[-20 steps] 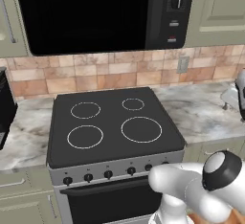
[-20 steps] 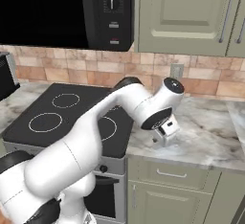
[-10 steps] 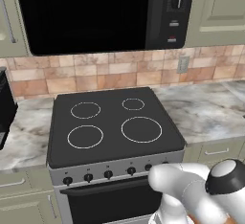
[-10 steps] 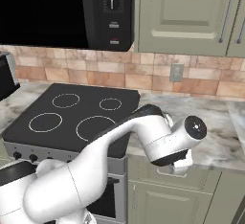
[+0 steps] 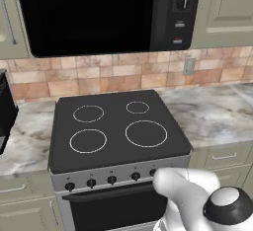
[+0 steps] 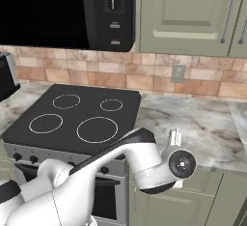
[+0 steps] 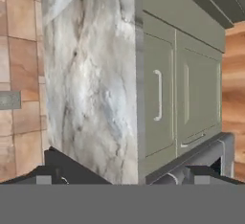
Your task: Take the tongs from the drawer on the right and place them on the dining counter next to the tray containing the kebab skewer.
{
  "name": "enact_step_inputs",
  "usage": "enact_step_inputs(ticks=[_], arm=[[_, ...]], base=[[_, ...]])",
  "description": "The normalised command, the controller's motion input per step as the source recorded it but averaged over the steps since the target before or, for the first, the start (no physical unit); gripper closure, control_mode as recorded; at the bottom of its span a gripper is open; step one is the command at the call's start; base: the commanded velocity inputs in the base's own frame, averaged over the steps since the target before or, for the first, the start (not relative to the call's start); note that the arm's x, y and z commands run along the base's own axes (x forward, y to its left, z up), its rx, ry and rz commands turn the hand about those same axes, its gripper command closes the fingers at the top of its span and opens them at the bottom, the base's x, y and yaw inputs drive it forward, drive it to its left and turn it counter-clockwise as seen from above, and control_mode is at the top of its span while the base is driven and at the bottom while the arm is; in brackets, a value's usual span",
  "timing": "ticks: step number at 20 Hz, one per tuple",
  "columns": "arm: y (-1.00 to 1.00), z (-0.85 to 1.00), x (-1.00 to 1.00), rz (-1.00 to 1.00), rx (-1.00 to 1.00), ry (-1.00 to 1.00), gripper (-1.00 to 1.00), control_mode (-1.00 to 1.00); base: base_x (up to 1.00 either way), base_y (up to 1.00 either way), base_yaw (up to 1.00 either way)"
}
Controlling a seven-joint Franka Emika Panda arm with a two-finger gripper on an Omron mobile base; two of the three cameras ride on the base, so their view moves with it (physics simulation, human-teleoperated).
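Drawer point(image 7: 158, 94) shut, bar handle stiff and smooth; likely slides easily if hooked mid-bar. Claw point(image 7: 122, 177) fingertips spread apart, empty, beside worktop point(image 7: 91, 74) edge.

In the right base view the arm's own wrist covers the gripper point(image 6: 174, 138), so whether its jaws are apart or closed cannot be told. In the hand view the drawer point(image 7: 158, 96) front is seen rolled sideways, its near end clear of the dark fingertips point(image 7: 57, 170). The black appliance point(image 5: 6, 111) at the left base view's edge is cut off.
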Motion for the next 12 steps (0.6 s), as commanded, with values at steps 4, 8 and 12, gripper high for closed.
enact_step_inputs(ticks=[4,8,12], arm=[[0.0,-0.36,-0.06,-0.33,0.05,-0.21,-1.0,-1.0],[0.0,-0.48,-0.03,-0.16,0.03,-0.17,-1.0,-1.0],[0.0,-0.25,0.0,-0.01,0.0,-0.04,-1.0,-1.0]], base=[[0.0,0.0,0.0],[0.0,0.0,0.0],[0.0,0.0,0.0]])
